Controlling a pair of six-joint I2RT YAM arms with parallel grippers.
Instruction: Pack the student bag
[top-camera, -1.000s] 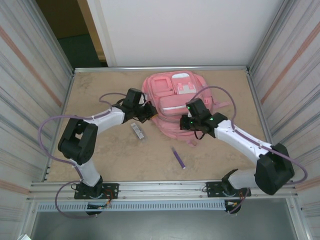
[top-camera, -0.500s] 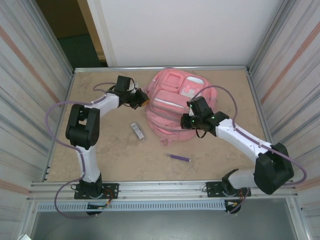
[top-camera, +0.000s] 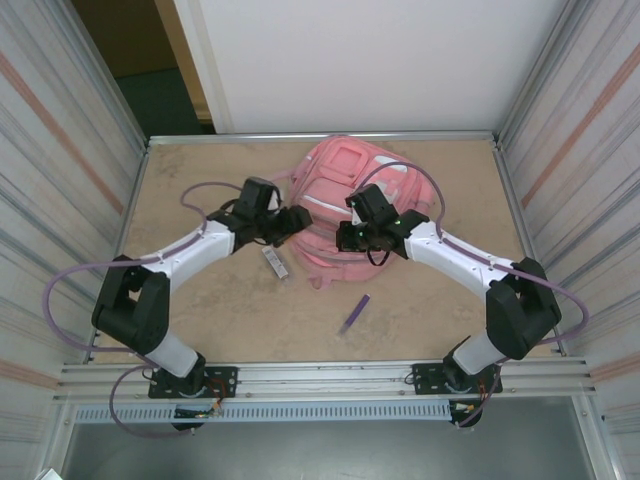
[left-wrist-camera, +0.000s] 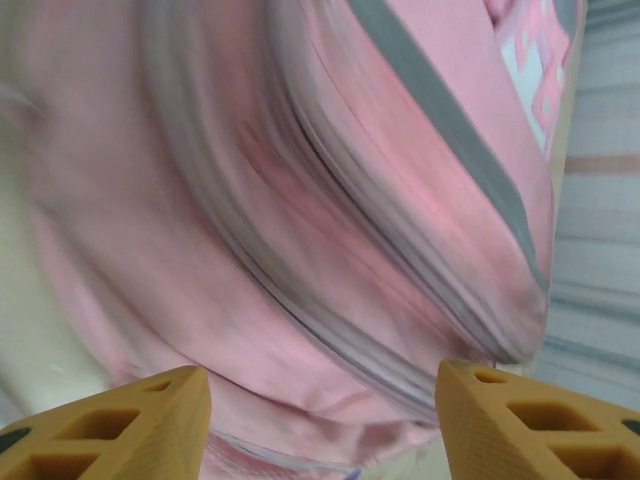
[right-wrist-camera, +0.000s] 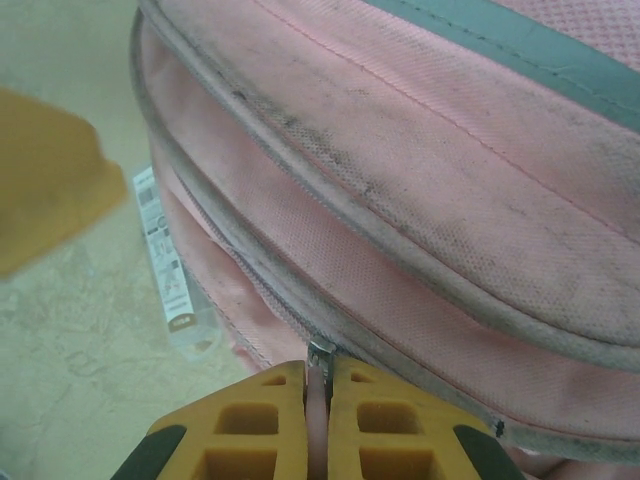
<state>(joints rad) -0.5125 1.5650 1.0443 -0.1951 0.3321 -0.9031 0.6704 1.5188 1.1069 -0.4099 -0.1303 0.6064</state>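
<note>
Pink backpack (top-camera: 345, 205) sits at the far middle of the table (top-camera: 200, 300). The right gripper (right-wrist-camera: 318, 385) pinches its zipper pull (right-wrist-camera: 319, 352) (unzipping, it seems). The left gripper (left-wrist-camera: 320, 385), jaws wide beside the fabric, should likely brace it during the pull.

The pink student bag (top-camera: 335, 172) bulges at the far middle of the counter (top-camera: 240, 320). The left gripper (top-camera: 292, 222) is at the bag's left edge, and the right gripper (top-camera: 347, 238) is against its near side. A small packet (top-camera: 274, 262) lies just left of the bag. A purple pen (top-camera: 354, 313) lies nearer, apart.
</note>
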